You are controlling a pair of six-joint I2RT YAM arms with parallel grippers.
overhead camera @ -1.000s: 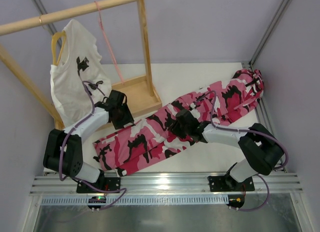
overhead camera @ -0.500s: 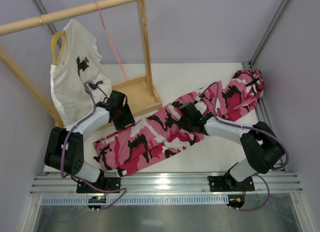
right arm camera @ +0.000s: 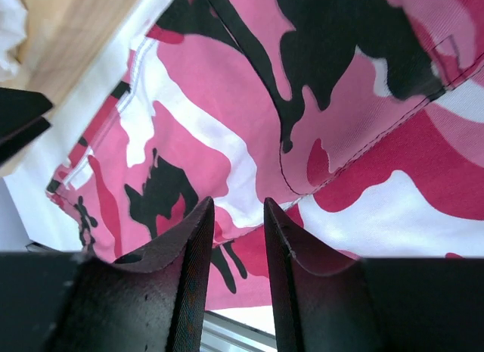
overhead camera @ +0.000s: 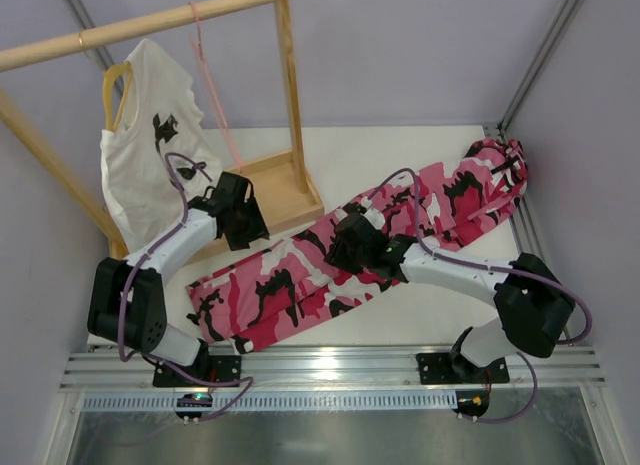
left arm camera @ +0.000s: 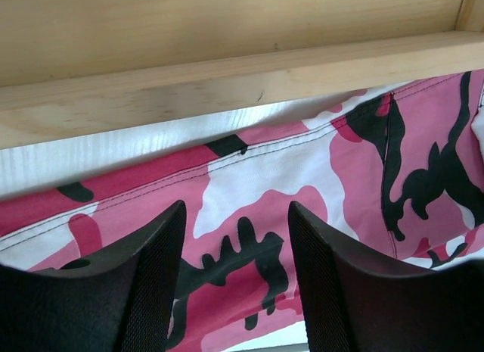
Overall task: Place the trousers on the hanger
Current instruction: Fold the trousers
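Left gripper (left arm camera: 234, 208): jaws at a medium gap, nothing between them. Fingers (left arm camera: 147, 291) are black and matte, with finely ribbed inner faces and tapered tips. Directly under and ahead of the tips lie the trousers (left arm camera: 265, 178), a woven cloth in pink, magenta, white and black camouflage blotches with a double-stitched seam running across. Just past the cloth edge there is a strip of white table (left arm camera: 91, 151), then the wooden rack base (left arm camera: 227, 72), pale planed timber with a square edge.

Right gripper (right arm camera: 237, 204): jaws narrow but parted, with a slim slot between the black fingers. I cannot tell whether the tips touch the cloth. A folded, stitched edge of the trousers runs beneath the slot, and the flat fabric spreads ahead of the tips.

Top view: the trousers lie flat and diagonal on the table under both grippers, with the bunched waist end far beyond the right gripper. The hanger (overhead camera: 213, 80), thin pale-pink wire, hangs from the round wooden rod (overhead camera: 140, 25), above and behind the left gripper and well apart from it. A white T-shirt (overhead camera: 150, 165) with black print hangs on a yellow hanger (overhead camera: 113, 85), to the outer side of the left gripper.
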